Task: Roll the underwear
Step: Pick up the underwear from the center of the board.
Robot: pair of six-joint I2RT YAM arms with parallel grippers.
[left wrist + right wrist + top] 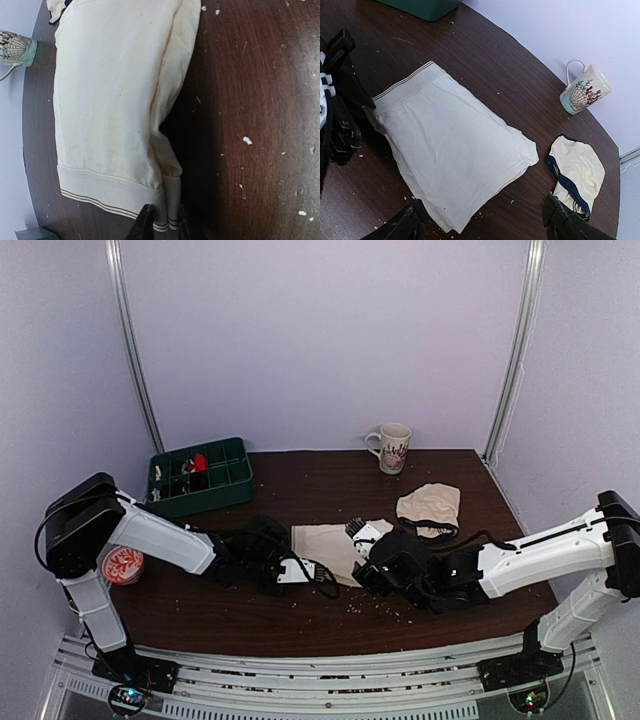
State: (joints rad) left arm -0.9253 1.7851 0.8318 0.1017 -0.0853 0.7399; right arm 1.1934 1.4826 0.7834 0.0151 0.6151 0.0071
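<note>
Left gripper (164, 216) closing on only the waistband corner of folded cream cotton underwear (110, 100), may slip; right gripper (482, 215) spread

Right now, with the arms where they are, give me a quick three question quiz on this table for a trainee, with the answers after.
1. True or false: the mug lies on its side.
2. Which part of the cream underwear sits between the left jaws? A) waistband corner B) leg hem C) nothing
3. How many garments lie on the table?
Key: 1 false, it stands upright. 2 A. 3 two: the flat cream underwear and a bundled pair near the mug.
</note>
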